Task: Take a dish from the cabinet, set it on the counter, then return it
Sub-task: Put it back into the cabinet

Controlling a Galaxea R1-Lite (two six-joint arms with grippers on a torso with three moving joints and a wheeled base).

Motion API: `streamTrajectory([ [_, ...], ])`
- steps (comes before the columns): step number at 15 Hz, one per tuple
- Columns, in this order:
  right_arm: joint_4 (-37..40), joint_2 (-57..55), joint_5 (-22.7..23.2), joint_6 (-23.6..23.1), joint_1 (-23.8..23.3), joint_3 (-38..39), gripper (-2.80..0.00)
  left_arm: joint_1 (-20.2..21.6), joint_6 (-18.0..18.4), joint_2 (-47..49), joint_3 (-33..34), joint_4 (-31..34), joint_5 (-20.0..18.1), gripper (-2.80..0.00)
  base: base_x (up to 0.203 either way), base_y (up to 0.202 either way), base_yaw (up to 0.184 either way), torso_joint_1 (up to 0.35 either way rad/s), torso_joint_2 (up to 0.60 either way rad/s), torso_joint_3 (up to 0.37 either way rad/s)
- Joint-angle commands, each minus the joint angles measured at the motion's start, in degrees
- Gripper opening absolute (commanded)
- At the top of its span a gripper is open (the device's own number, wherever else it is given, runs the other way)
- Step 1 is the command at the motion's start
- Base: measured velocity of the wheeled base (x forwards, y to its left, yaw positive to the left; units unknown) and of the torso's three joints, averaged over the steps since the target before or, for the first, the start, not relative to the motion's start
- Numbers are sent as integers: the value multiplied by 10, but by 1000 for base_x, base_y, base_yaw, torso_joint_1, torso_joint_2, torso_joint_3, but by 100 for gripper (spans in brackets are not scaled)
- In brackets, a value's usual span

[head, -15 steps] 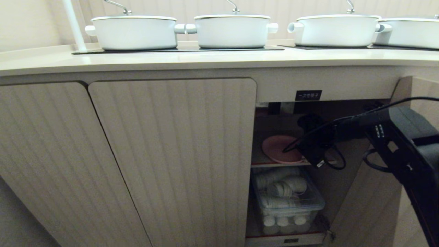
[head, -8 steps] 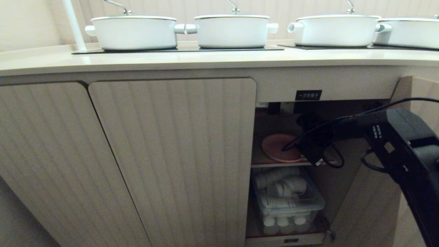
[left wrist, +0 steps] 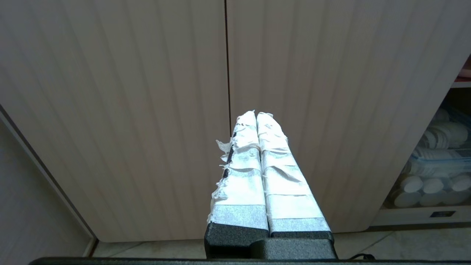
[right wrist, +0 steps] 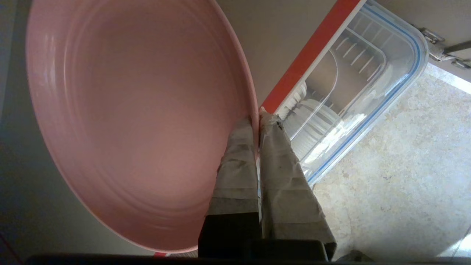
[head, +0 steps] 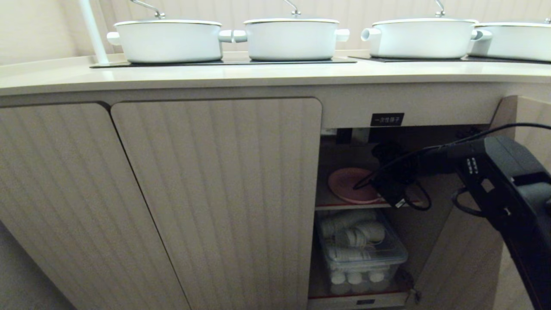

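My right gripper (right wrist: 257, 116) has its jaws clamped on the rim of the pink dish (right wrist: 140, 121), one taped finger inside the rim and one outside. The dish is on the upper inner shelf (head: 340, 206) of the open cabinet (head: 430, 116), under the small black label (head: 387, 119); whether it rests on the shelf or is raised slightly I cannot tell. Below the shelf sits a clear plastic box (head: 366, 254) of white round items. My left gripper (left wrist: 256, 115) hangs before the closed fluted doors (left wrist: 147, 110), jaws pressed together and empty. Above, on the counter (head: 258, 75), white lidded pots (head: 292, 38) stand on black hob panels.
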State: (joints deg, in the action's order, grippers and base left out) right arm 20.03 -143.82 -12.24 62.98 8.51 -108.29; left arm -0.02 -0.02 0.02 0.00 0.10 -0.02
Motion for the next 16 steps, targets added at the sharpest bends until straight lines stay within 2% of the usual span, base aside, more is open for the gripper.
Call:
streamTrajectory([
  [1,1,-1,-1,4,0,0,-280,0,0,0,0,0,0,-280,0,0,0,0,0,0],
  [16,2,-15,-2,3,0,-22,-280,-1,-1,0,0,0,0,-280,0,0,0,0,0,0],
])
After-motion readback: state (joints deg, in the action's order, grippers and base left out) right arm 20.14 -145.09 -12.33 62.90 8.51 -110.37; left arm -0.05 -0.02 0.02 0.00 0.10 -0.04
